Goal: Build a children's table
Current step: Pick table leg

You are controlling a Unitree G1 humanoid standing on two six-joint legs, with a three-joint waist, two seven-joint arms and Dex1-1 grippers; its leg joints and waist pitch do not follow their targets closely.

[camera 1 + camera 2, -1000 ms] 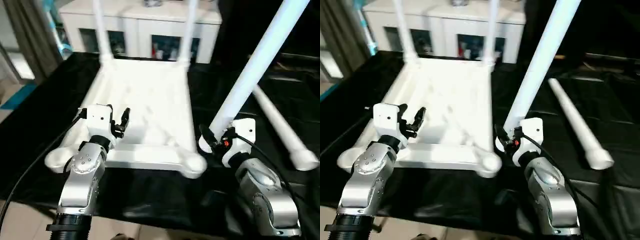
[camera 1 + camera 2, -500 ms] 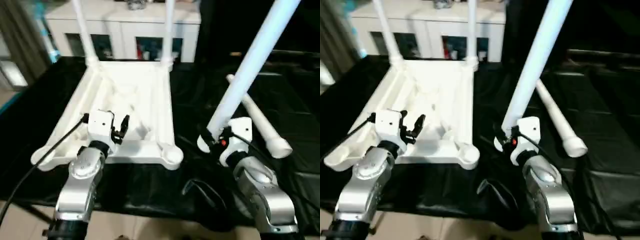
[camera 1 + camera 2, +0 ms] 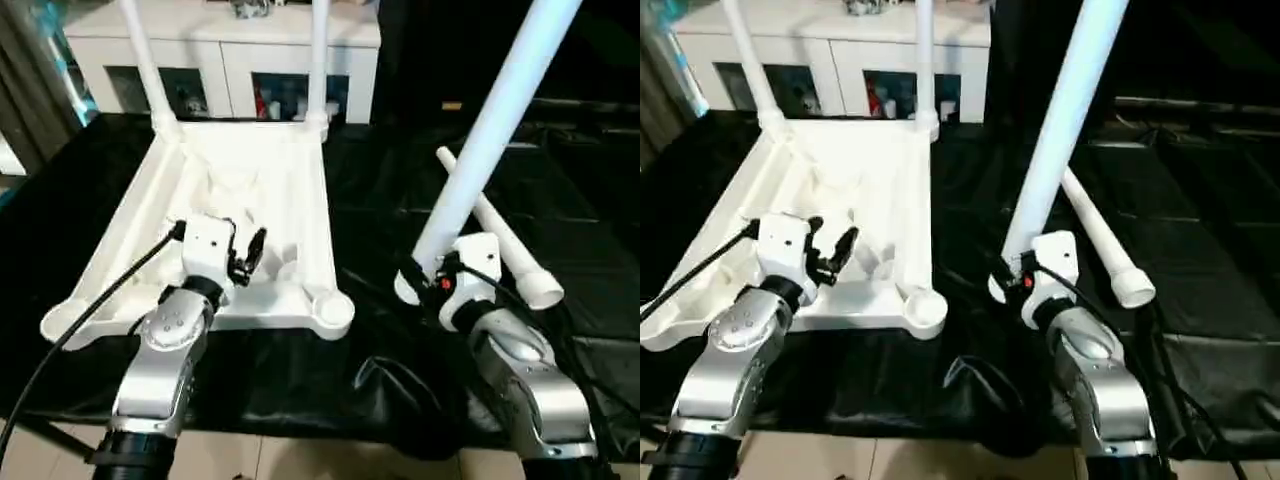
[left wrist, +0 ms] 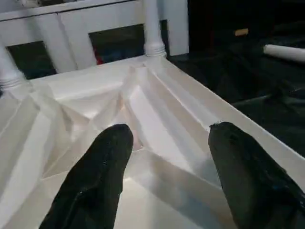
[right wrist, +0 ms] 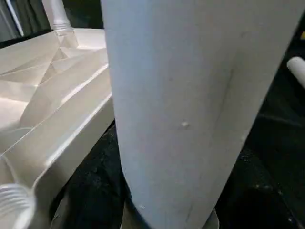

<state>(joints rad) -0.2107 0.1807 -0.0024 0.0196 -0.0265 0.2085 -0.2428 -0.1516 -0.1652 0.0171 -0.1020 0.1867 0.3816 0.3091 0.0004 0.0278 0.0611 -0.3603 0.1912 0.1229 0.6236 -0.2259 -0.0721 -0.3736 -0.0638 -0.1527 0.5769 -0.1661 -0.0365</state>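
The all-white plastic children's table top lies upside down on a black cloth-covered work surface, its ribbed underside facing up in diagonal ridges. Two long tapered white tube legs stand upright in the rounded corner sockets at its far edge, at about eleven and twelve o'clock. The near sockets, one at the near-right corner, hold no leg. The left gripper hovers over the near ribs, jaws spread and holding nothing. The right gripper, at four o'clock from the top, pinches a third white tube leg, tilted up toward one o'clock. A fourth leg lies on the cloth at three o'clock. A white cabinet with glass doors stands behind.
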